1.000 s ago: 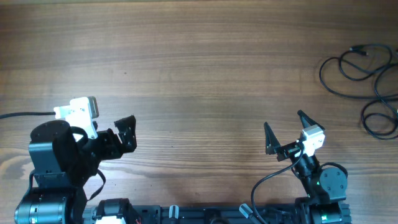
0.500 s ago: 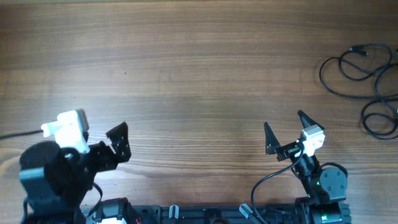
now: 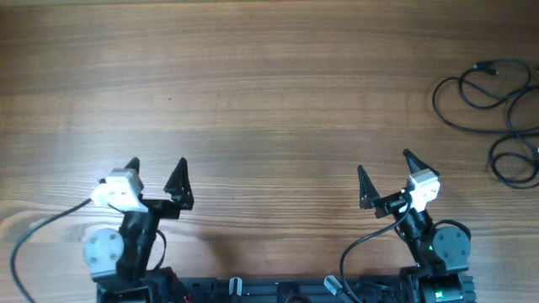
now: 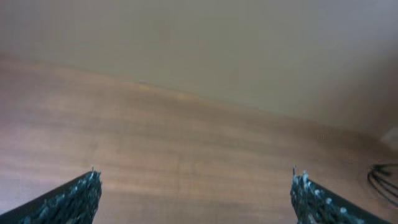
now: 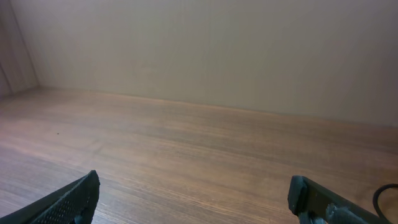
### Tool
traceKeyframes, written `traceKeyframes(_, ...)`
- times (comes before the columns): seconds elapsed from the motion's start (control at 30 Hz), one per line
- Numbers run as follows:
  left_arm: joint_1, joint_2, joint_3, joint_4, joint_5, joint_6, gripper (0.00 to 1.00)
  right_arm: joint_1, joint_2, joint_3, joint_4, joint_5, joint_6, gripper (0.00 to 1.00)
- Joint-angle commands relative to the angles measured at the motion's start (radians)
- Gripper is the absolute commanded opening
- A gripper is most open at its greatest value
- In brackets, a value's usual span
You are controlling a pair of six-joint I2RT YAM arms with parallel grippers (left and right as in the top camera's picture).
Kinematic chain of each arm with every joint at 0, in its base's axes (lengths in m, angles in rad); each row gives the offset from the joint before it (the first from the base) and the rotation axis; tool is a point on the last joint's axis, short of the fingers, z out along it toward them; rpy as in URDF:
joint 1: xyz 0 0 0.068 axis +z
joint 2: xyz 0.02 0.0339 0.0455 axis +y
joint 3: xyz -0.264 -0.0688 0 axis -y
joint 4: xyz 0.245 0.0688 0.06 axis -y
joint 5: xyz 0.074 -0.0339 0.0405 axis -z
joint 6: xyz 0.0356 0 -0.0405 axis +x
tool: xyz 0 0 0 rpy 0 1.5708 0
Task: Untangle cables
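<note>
By right edge, seemingly tangled cables

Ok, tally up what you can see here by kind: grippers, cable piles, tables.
Grippers: 2, the left gripper and the right gripper, both open.
Tangles of cables: 1, black, at the right edge; separate cords can't be counted.
Tables: 1, the wooden table.
Total: 4.

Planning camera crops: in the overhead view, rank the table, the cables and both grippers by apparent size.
1. table
2. cables, partly cut off at the right edge
3. left gripper and right gripper, jaws spread alike: look equal, so unranked
</note>
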State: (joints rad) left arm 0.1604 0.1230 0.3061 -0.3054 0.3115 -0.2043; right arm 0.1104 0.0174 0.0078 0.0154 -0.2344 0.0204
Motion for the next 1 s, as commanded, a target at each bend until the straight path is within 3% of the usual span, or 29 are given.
traceKeyframes(0.0, 0.007, -0.101, -0.116, 0.031, 0.029, -0.043, 1.0, 0.0, -0.013, -0.003, 0.002, 0.009, -0.013, 1.0)
traceKeyframes(0.37, 0.0, -0.12, -0.243, 0.112, -0.048, -0.035, 1.0, 0.0, -0.01, -0.003, 0.002, 0.009, -0.013, 1.0)
traceKeyframes(0.53, -0.036, -0.12, -0.301, 0.273, -0.116, -0.035, 1.0, 0.0, -0.01, -0.003, 0.002, 0.009, -0.013, 1.0)
traceKeyframes(0.97, -0.036, -0.12, -0.301, 0.246, -0.13, -0.039, 1.0, 0.0, -0.01, -0.003, 0.002, 0.009, -0.013, 1.0)
